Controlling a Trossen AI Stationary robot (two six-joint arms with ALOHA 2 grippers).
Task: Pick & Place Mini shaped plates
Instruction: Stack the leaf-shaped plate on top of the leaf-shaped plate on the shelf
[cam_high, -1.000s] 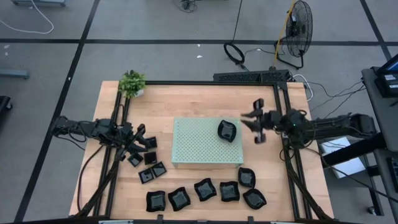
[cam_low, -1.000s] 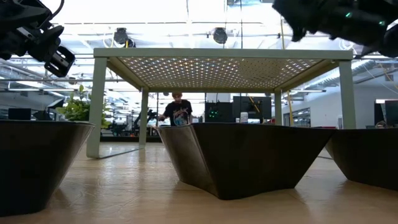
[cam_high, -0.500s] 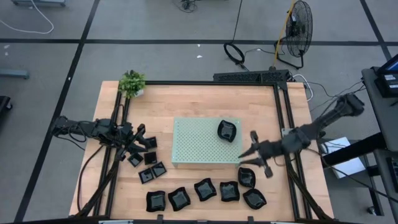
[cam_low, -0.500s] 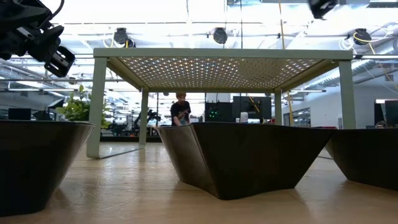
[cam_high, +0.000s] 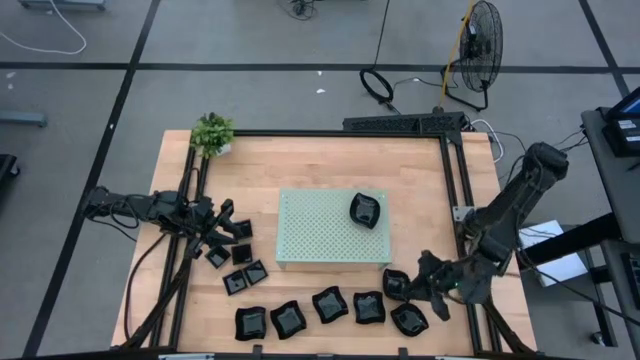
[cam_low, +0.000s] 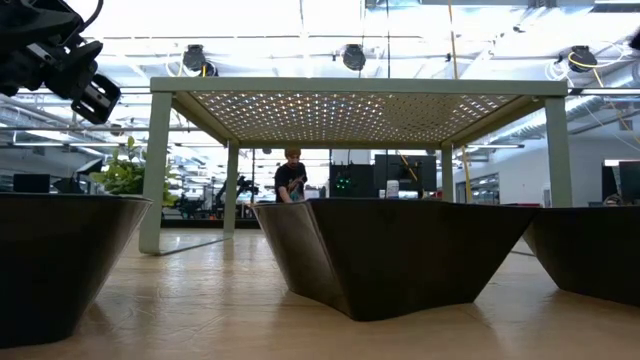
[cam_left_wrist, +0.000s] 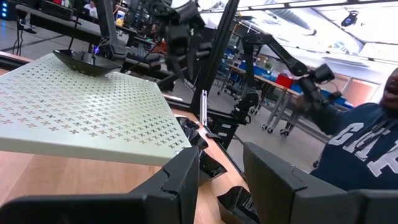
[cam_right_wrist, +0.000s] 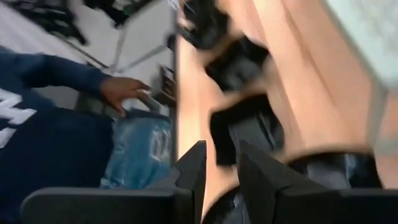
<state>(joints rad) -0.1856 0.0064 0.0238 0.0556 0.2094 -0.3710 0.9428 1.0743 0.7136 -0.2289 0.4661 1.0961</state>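
I have the right hand (cam_high: 408, 291) low over the plate (cam_high: 396, 284) at the bench's (cam_high: 300, 160) front right, fingers seemingly slightly parted, next closing on its rim.

My right arm (cam_high: 510, 205) reaches in from the table's right edge, bent at the elbow, and its gripper (cam_high: 428, 284) hangs low near the front right corner with its fingers slightly parted. My left arm (cam_high: 130, 205) lies stretched along the left edge, its gripper (cam_high: 222, 232) pointing toward the middle, fingers (cam_left_wrist: 180, 180) parted a little.
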